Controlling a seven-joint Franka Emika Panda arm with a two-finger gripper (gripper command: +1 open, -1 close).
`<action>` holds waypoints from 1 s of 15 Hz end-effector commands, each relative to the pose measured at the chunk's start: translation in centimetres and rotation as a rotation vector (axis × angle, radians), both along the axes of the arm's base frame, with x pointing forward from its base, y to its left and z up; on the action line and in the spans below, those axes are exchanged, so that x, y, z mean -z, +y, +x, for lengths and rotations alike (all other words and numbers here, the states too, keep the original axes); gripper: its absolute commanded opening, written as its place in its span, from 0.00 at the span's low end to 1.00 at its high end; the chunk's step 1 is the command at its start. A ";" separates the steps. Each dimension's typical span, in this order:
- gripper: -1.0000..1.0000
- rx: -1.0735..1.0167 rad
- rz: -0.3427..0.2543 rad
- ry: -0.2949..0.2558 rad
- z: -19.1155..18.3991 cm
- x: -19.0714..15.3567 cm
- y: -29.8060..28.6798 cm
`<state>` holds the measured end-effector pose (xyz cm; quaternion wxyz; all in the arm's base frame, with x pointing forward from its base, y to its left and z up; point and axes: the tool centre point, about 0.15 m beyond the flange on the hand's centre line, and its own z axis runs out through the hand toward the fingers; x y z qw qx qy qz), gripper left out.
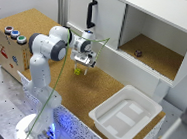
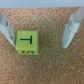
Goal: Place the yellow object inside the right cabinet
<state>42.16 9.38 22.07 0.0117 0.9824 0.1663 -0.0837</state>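
The yellow object [image 1: 77, 71] is a tiny yellow-green cube lying on the cork tabletop. My gripper [image 1: 82, 66] hovers just above it, open. In the wrist view the cube [image 2: 26, 42] shows a black "T" on its upper face and sits between the two white fingers [image 2: 70, 32], close against one of them and well away from the other. The gripper [image 2: 39, 33] holds nothing. The right cabinet [image 1: 155, 56] is the open white box with a cork floor, off to the exterior view's right of the gripper.
A small dark reddish object [image 1: 138, 53] lies on the cabinet floor. A white panel with a black handle [image 1: 91, 13] stands behind the gripper. A shallow white tray [image 1: 125, 114] sits at the front right. A box with coloured buttons [image 1: 14, 34] stands at the left.
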 end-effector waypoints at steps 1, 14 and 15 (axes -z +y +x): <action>1.00 -0.012 0.008 -0.046 -0.2 1.2 1.3; 0.00 -0.010 0.045 -0.015 0.6 2.4 2.7; 0.00 -0.001 0.037 -0.019 0.7 2.2 2.6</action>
